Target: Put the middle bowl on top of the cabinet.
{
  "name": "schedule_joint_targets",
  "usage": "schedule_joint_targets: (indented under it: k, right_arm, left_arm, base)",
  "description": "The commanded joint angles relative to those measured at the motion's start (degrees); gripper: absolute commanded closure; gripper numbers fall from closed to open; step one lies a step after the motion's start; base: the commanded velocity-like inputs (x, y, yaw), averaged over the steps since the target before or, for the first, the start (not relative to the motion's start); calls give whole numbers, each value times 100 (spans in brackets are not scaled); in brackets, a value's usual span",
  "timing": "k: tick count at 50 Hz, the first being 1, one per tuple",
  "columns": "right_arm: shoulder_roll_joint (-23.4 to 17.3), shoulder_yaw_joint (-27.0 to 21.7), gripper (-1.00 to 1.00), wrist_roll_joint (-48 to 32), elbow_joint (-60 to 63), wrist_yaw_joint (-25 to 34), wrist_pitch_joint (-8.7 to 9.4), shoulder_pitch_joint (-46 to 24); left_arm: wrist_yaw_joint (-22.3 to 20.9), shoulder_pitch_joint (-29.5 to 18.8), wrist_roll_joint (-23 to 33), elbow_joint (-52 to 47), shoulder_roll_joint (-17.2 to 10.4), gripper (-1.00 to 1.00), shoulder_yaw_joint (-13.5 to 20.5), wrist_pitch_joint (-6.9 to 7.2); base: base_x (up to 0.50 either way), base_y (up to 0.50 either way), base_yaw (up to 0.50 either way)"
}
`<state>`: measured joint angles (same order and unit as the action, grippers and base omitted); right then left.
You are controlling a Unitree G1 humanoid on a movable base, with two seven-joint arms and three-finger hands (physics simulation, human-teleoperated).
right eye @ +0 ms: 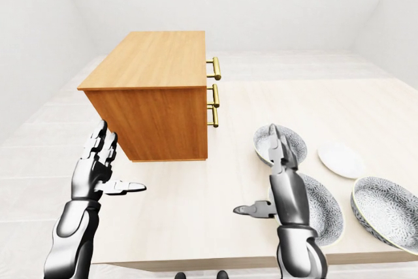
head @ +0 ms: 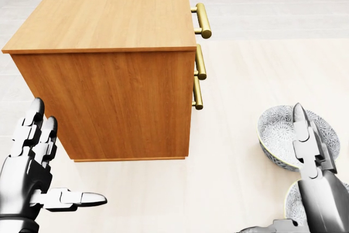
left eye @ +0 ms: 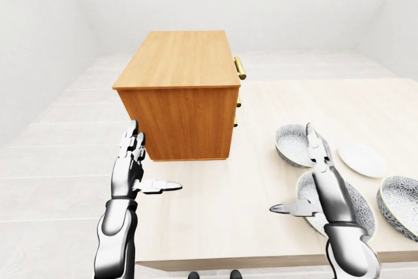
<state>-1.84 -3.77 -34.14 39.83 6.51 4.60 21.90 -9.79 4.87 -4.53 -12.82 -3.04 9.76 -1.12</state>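
Note:
Three patterned grey bowls lie in a row at the right of the table. The left bowl is nearest the wooden cabinet. My right arm partly covers the middle bowl, and the right bowl sits at the view's edge. My right hand is open, its fingers upright over the near rims of the left and middle bowls, holding nothing. My left hand is open too, in front of the cabinet's lower left corner. The cabinet's flat top is bare.
A small white plate lies beyond the middle bowl. Brass handles stick out of the cabinet's right side toward the bowls. The pale table ends in an edge at the bottom of the left-eye view.

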Motion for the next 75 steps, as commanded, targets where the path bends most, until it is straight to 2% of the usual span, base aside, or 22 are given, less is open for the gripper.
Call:
schedule_joint_targets:
  k: [1, 3, 4, 11, 15, 19, 23, 33, 37, 39, 42, 47, 56, 60, 61, 62, 68, 75]
  right_arm:
    - [144, -129, -100, -1894, 354, -4, -160, 549]
    - [151, -236, -100, -2063, 406, 29, -277, 562]
    - [186, -298, -100, -2152, 460, 118, -256, 560]
    - [332, -574, -100, -2644, 757, 521, -459, 637]
    - [434, -733, -100, -2814, 791, 664, -715, 758]
    - [537, -967, -100, -2958, 748, 586, -960, 709]
    - [621, -1159, -100, -3125, 756, 564, -960, 781]
    - [976, -1729, -100, -3263, 909, 894, -960, 931]
    - [1119, -1861, -100, -3284, 961, 1000, -960, 979]
    - [1213, -1933, -100, -3369, 961, 980, -960, 1069]
    - [1321, -1968, -100, -3256, 934, 1134, -960, 1204]
    - [1493, -2126, -100, -3360, 858, 1000, -960, 1308]
    - [1840, -2419, -100, -3332, 881, 1115, -960, 1290]
    - [1966, -2429, -100, -3406, 674, 1078, -960, 1301]
    - [1996, -2450, -100, -3529, 545, 946, -960, 1305]
    - [2017, -2465, -100, -3543, 531, 930, -960, 1301]
    - [2051, -2585, -100, -3422, 546, 1059, -960, 1217]
    - [2108, -2667, -100, -3478, 453, 1028, -960, 1189]
  left_arm:
    - [-47, 33, 13, -90, 13, -100, 4, -43]
    - [-60, 44, 2, -127, 12, -100, 6, -16]
    - [-61, 62, 16, -139, 20, -100, -4, -29]
    - [-64, 61, 48, -86, 36, -100, -13, -73]
    - [-47, 51, 72, -62, 42, -100, -19, -128]
    - [-25, 8, 38, -91, 29, -100, 6, -48]
    - [-11, 14, 61, -78, 35, -100, -11, -69]
    - [-8, 37, 67, -154, 47, -100, -53, -15]
    - [-6, 49, 78, -144, 53, -100, -64, -44]
    - [54, 57, 126, -139, 69, -100, -51, -142]
    - [67, 90, 149, -155, 73, -100, -56, -188]
    - [65, 61, 118, -160, 54, -100, -27, -146]
    - [60, 108, 109, -255, 65, -100, -31, -118]
    - [99, 116, 151, -221, 79, -100, -22, -206]
    - [164, 132, 206, -223, 102, -100, -11, -307]
    - [167, 133, 207, -218, 102, -100, -14, -314]
    - [148, 153, 185, -323, 89, -100, -29, -226]
    - [154, 138, 182, -305, 90, -100, -22, -229]
  base:
    - [0, 0, 0]
    - [0, 0, 0]
    - [0, 0, 0]
    - [0, 0, 0]
    - [0, 0, 0]
    - [0, 0, 0]
    - [0, 0, 0]
    - [0, 0, 0]
    - [0, 0, 0]
    - [0, 0, 0]
    - [0, 0, 0]
    - [0, 0, 0]
    - [0, 0, 0]
    - [0, 0, 0]
    - [0, 0, 0]
    - [0, 0, 0]
    - [0, 0, 0]
    - [0, 0, 0]
